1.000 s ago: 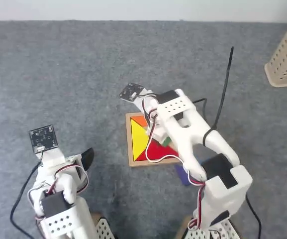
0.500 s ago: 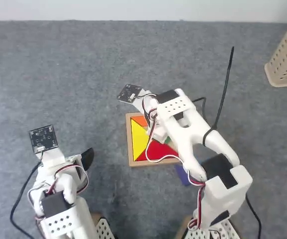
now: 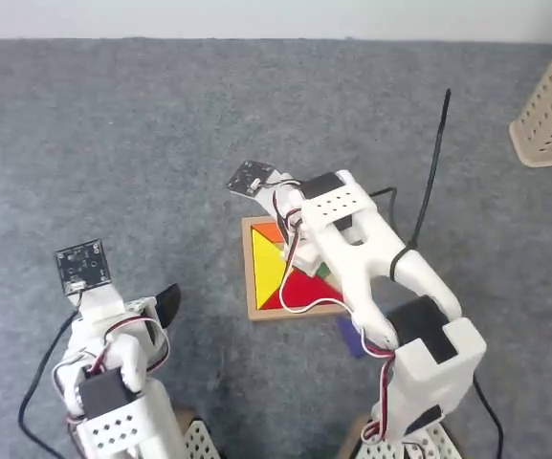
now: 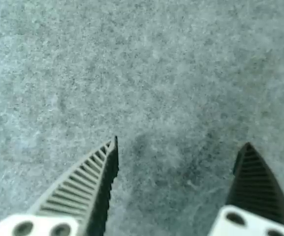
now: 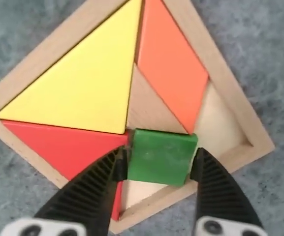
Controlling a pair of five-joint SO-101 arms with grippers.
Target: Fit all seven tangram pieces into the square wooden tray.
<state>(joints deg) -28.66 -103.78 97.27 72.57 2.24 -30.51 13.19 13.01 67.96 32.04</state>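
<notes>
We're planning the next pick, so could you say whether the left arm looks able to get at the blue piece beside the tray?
Probably not easily: the blue piece lies partly under the right arm, and the left end effector sits open over carpet on the other side of the tray.

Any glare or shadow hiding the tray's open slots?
Right wrist view: even light, no glare on the square wooden tray; the green square piece in the right gripper covers part of a bare slot. Left wrist view: a soft dark shadow on the grey carpet under the open left gripper. High view: the right arm covers much of the tray.
</notes>
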